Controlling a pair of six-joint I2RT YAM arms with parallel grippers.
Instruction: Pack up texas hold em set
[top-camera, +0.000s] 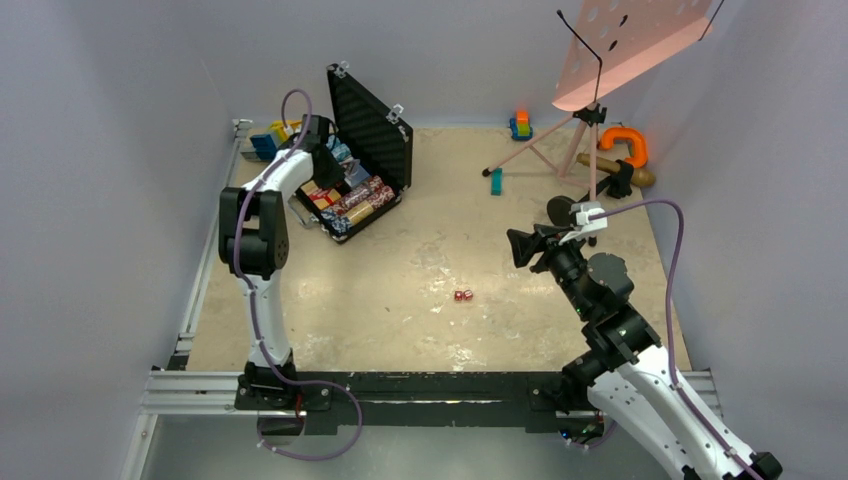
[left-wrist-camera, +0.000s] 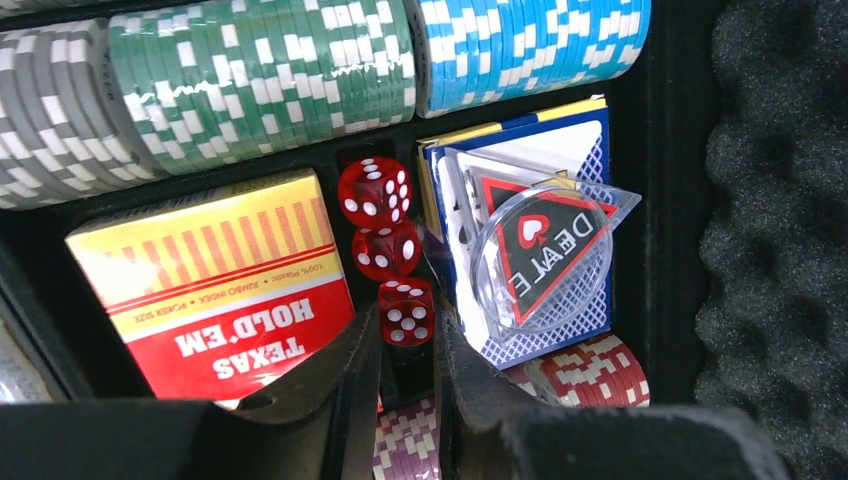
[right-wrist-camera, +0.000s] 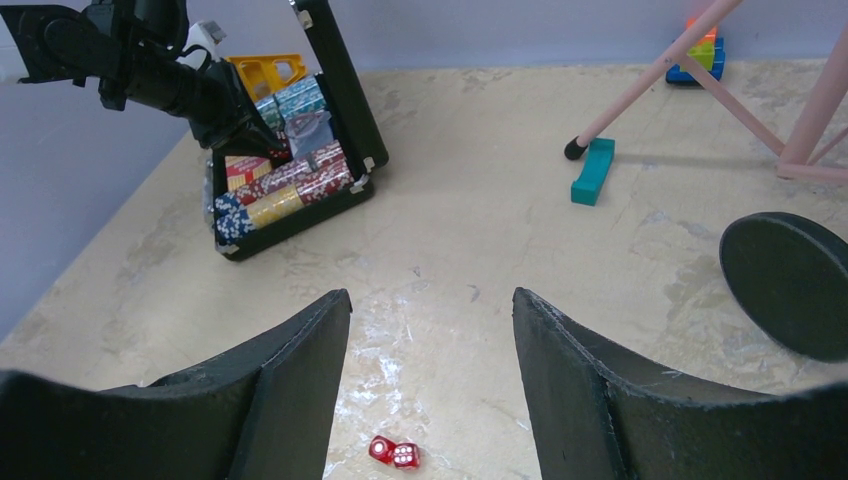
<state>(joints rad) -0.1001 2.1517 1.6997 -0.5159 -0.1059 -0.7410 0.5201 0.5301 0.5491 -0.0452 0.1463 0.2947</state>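
The black briefcase (top-camera: 372, 122) lies open at the back left, its foam lid upright. My left gripper (top-camera: 325, 165) reaches into its tray. In the left wrist view that gripper (left-wrist-camera: 405, 325) is shut on a red die (left-wrist-camera: 405, 310), the nearest of three in a narrow slot. A red-and-yellow card box (left-wrist-camera: 220, 290) lies to their left, a blue deck with a clear dealer button (left-wrist-camera: 545, 250) to their right. Rows of green chips (left-wrist-camera: 260, 70) and blue chips (left-wrist-camera: 530, 40) lie above. Two loose red dice (top-camera: 463, 295) sit mid-table. My right gripper (right-wrist-camera: 430, 295) hovers open just behind those dice (right-wrist-camera: 395, 452).
A pink music stand (top-camera: 620, 45) on a tripod stands at the back right, with a teal block (top-camera: 496, 181) by its leg. An orange clamp-like piece (top-camera: 625, 145) and a small stacked toy (top-camera: 520, 123) lie near it. Blue and yellow toys (top-camera: 265, 140) sit behind the briefcase.
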